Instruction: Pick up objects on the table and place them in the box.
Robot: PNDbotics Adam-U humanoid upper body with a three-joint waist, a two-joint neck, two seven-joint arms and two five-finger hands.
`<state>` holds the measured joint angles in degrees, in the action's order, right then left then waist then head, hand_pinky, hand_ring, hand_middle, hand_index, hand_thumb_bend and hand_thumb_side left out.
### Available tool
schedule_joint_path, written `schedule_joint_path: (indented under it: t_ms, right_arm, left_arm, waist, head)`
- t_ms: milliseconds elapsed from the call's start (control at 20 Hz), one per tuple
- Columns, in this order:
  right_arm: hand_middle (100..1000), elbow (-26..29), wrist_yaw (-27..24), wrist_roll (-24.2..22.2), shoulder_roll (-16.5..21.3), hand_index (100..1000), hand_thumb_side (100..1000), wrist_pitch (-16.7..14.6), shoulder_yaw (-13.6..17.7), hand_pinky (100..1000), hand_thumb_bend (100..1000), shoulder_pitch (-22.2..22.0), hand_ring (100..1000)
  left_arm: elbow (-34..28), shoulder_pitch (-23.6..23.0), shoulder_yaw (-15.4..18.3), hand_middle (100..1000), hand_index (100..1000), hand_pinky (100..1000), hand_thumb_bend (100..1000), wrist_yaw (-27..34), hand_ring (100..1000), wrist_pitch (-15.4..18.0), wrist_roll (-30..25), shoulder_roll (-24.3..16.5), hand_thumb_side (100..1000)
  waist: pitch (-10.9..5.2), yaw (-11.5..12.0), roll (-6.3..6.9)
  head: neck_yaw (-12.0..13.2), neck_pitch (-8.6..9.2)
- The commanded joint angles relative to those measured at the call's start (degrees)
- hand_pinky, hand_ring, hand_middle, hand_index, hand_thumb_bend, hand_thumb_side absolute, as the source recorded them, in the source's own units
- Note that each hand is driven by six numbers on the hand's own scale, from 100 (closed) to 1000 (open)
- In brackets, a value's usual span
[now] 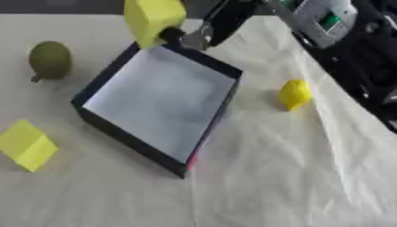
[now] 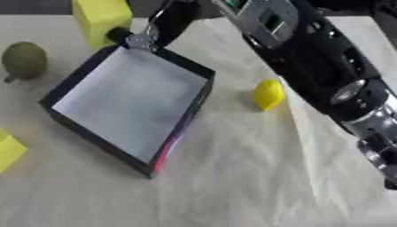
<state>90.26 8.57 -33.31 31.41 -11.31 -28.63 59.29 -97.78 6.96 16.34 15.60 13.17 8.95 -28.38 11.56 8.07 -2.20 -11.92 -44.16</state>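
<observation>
My table carries the dark box, its pale floor bare. My right hand hangs over its far corner, fingers curled round a yellow block. Outside lie a green round fruit, another yellow block and a lemon.

Counted on the table: one box, one yellow block, one green pear, one lemon. One robot arm was in view.
</observation>
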Motion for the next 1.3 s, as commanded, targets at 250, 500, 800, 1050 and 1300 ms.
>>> schedule_joint_path:
  t_ms: [250, 500, 800, 1050, 1300]
  right_arm:
    - [400, -1.7, 4.0, -2.2, -1.9, 568, 281, -0.7, -0.9, 800, 100, -0.1, 501]
    - [410, -4.4, 7.7, -3.4, -2.4, 576, 327, -2.4, -2.0, 794, 100, -1.5, 512]
    - [413, -9.9, 14.4, -3.1, -3.4, 576, 360, -5.5, -2.4, 790, 100, -4.0, 516]
    - [428, -13.1, 18.5, -2.7, -4.3, 591, 397, -8.5, -2.8, 791, 100, -4.9, 531]
    - [486, -15.5, 21.9, -2.9, -5.2, 650, 440, -10.9, -2.9, 814, 100, -5.2, 596]
  left_arm:
    - [0.0, -0.6, 1.1, 705, 824, 821, 100, 0.2, 741, 1.3, 0.4, -3.4, 663]
    - [0.0, -0.8, 1.2, 705, 823, 821, 100, 0.0, 741, 1.3, 0.4, -3.1, 666]
    - [0.0, -0.8, 1.1, 704, 824, 821, 100, -0.2, 741, 1.1, 0.3, -2.7, 670]
    - [0.0, -0.7, 1.1, 704, 824, 821, 100, -0.3, 741, 1.0, 0.2, -2.3, 672]
    - [-0.1, -0.7, 1.0, 704, 824, 821, 100, -0.4, 741, 0.8, 0.1, -2.1, 673]
  waist:
    - [-1.5, 0.4, -0.3]
    - [-1.06, 0.7, -0.43]
    - [-0.56, 1.1, -0.6]
    - [-0.21, 1.3, -0.71]
    - [-0.05, 1.5, -0.86]
  head:
    - [0.1, 0.05]
    - [0.1, 0.05]
    - [-0.1, 0.05]
    - [-0.2, 0.05]
    - [-0.5, 0.05]
